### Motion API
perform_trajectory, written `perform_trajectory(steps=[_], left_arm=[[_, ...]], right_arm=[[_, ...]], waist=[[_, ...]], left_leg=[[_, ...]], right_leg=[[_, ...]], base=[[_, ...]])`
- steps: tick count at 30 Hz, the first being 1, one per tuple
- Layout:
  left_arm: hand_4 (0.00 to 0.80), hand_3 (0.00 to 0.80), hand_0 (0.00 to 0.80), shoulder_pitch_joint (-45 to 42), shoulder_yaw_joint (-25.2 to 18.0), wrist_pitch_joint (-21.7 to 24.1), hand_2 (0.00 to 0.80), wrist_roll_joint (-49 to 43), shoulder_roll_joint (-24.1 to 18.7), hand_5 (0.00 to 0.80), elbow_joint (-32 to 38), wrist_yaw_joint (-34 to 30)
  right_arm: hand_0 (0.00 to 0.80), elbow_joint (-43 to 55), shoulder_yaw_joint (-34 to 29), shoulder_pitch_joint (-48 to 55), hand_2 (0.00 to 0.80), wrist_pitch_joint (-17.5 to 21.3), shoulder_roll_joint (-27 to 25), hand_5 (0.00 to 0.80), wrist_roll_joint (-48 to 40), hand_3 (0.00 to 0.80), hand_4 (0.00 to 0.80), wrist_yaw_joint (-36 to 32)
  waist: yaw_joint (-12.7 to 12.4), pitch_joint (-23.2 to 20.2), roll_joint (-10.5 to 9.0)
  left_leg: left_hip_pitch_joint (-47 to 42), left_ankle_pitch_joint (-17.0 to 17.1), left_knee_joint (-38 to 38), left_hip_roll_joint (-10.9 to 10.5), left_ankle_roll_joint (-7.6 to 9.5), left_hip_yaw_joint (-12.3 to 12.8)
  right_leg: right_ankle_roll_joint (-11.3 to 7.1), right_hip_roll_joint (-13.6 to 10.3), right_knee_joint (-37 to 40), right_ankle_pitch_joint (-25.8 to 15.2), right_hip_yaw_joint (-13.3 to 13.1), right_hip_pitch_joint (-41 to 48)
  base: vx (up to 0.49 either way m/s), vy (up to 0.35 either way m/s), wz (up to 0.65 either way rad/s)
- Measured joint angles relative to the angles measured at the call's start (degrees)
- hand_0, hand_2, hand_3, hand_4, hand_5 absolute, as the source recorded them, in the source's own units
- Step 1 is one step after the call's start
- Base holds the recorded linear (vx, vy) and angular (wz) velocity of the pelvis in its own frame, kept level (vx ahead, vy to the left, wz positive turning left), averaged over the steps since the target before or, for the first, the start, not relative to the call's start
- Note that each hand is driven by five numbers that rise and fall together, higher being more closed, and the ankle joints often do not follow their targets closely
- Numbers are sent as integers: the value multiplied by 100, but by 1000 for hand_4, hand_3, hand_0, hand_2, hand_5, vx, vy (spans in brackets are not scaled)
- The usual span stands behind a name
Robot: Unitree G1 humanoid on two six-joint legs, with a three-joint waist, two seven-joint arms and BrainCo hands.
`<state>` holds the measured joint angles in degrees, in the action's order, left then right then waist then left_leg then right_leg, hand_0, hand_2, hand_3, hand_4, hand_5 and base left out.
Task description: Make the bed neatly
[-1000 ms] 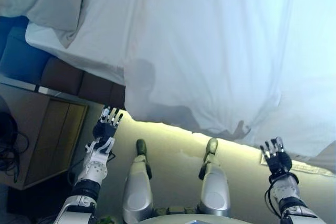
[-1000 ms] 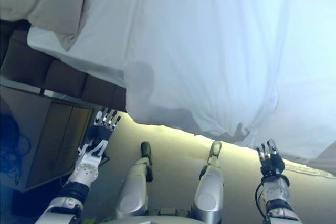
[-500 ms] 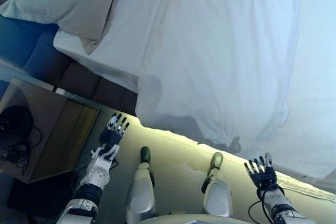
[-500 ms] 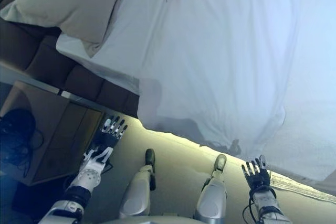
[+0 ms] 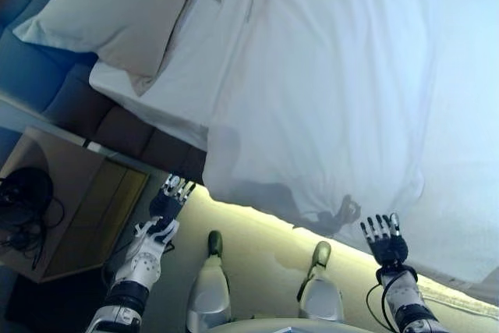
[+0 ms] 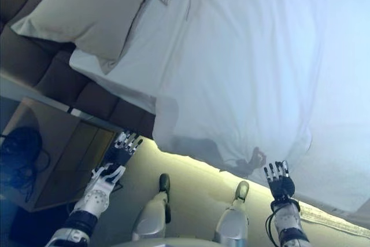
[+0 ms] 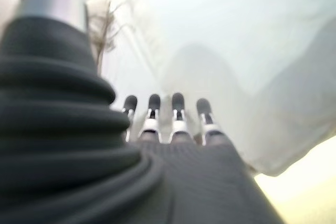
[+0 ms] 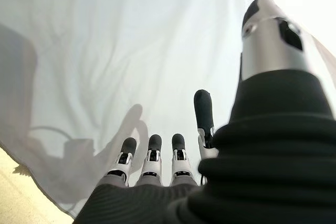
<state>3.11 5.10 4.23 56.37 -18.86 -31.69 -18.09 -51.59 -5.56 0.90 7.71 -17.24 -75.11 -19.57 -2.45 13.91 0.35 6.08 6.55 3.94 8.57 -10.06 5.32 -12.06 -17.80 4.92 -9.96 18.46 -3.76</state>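
Bed (image 5: 156, 107) w/ white sheet (image 5: 327, 91) hanging off near edge; both hands (left (image 5: 168, 204), right (image 5: 383, 243)) open, empty.

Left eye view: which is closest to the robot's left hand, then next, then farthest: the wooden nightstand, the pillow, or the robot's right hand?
From the left hand:
1. Nightstand, just beside it, on its left.
2. Pillow, up at the head of the bed, upper left.
3. Right hand, across at the lower right, over the edge of the hanging white duvet.
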Motion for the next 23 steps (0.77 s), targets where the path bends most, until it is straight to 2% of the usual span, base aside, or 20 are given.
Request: perform_trajectory(steps=[4,8,11,17,23], left_arm=[[0,0,0,-287,-97,-156,0,-391,-5,0,146,-29],[0,0,0,-413,-146,-248,0,-620,-13,0,145,-15],[0,0,0,-572,-189,-290,0,-620,-18,0,142,22],[0,0,0,-813,-189,-406,0,-611,96,0,137,103],[0,0,0,-995,-192,-509,0,-613,290,0,138,175]], right_arm=[[0,526,223,415,0,69,311,0,312,0,0,35],[0,735,460,565,0,69,462,0,565,0,0,143],[0,949,626,677,0,25,466,0,826,0,0,292],[0,990,894,821,0,-310,438,0,1542,0,0,587],[0,1068,950,1046,0,-341,453,0,1515,0,0,775]], waist=[[-5,-587,-254],[0,-1031,-368],[-1,-1153,-340],[-19,-1419,-207],[-7,-1469,-152]], left_leg=[[-350,-46,105,23,-40,87],[-509,-106,110,53,-28,91],[-746,-148,135,96,-37,118],[-848,-148,138,192,-39,178],[-864,-145,133,190,-35,180]], right_leg=[[-45,14,0,166,1,292],[-45,38,-5,232,-13,461],[-35,73,-4,289,-45,676],[-35,158,13,308,-100,762],[-28,165,6,306,-99,760]], base=[[192,-31,0],[128,-19,1],[106,-14,-6],[48,-10,-5],[0,0,0]])
